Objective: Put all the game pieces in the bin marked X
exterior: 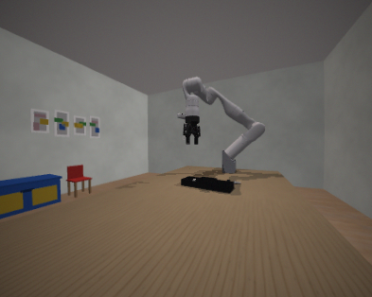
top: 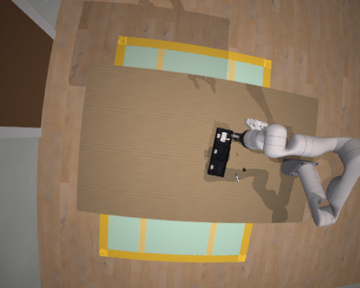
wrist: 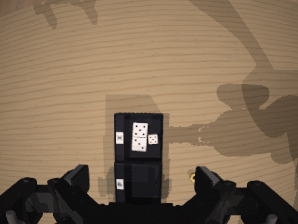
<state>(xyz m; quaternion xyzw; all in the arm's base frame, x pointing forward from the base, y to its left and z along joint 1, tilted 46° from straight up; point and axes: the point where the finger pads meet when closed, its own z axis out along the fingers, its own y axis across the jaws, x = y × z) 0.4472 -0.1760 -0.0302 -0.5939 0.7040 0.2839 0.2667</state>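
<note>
Three black bins stand end to end on the table [top: 139,138]. The far bin [top: 223,143] [wrist: 124,124] holds a white domino [wrist: 140,136] and a white die [wrist: 153,139]. The other two look empty. Each bin has a small white label on its left wall; I cannot read the marks. My gripper [exterior: 192,137] [wrist: 141,178] [top: 236,136] is open and empty, hanging high above the bins [exterior: 207,183]. Its fingers show at the lower left and right of the wrist view.
Small loose things lie on the table right of the bins: a yellow one [top: 237,155] [wrist: 193,176], a dark one [top: 244,170] and a white one [top: 236,178]. The arm's base [top: 297,166] stands at the table's right edge.
</note>
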